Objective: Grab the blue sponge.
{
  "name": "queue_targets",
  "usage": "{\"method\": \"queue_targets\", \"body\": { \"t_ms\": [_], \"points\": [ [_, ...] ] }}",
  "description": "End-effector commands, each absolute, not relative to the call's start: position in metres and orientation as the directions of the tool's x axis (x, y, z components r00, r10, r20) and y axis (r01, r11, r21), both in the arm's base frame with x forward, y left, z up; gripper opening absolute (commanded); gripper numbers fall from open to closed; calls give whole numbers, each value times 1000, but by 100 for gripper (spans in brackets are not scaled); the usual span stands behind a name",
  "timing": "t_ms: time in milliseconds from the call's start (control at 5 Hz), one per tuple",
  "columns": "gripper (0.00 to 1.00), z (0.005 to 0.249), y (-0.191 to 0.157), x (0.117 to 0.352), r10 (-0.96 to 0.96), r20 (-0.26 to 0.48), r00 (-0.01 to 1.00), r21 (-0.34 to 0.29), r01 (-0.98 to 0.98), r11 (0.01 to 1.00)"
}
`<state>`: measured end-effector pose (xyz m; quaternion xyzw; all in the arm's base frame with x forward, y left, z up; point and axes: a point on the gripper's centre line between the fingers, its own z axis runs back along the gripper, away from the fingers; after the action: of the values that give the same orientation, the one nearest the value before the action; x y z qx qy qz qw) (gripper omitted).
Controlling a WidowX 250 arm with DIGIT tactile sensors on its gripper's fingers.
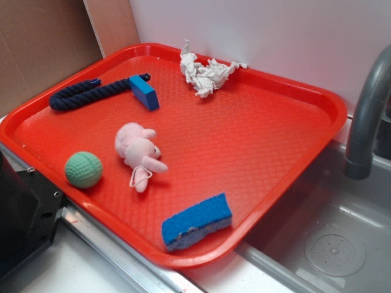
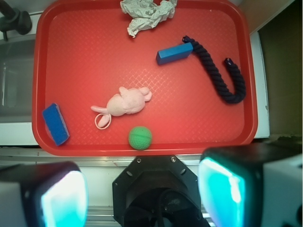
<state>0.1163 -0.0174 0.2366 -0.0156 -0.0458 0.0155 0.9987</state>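
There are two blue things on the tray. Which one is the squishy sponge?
The blue sponge lies alone at the red tray's near edge, porous with a greyish layer. The blue block is smooth, hard-edged, touching the dark rope.

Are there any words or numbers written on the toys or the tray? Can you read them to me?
None: no words, numbers or signs show in either view.
The red plastic tray, rectangular blue sponge, smooth blue block, pink plush toy, green ball, dark blue rope and crumpled white paper bear no writing.
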Motion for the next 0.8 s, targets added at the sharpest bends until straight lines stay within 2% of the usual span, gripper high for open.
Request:
{"method": "queue_targets", "body": {
  "t_ms": [0, 200, 400, 600],
  "points": [
    [100, 237, -17, 116, 32, 91, 995, -33, -30, 999],
    [100, 190, -65, 139, -46, 25, 999, -32, 47, 998],
    [100, 162, -113, 165, -80, 70, 994, 43, 77, 996],
    [100, 141, -150, 177, -168, 94, 981, 50, 164, 985]
  ]
}}
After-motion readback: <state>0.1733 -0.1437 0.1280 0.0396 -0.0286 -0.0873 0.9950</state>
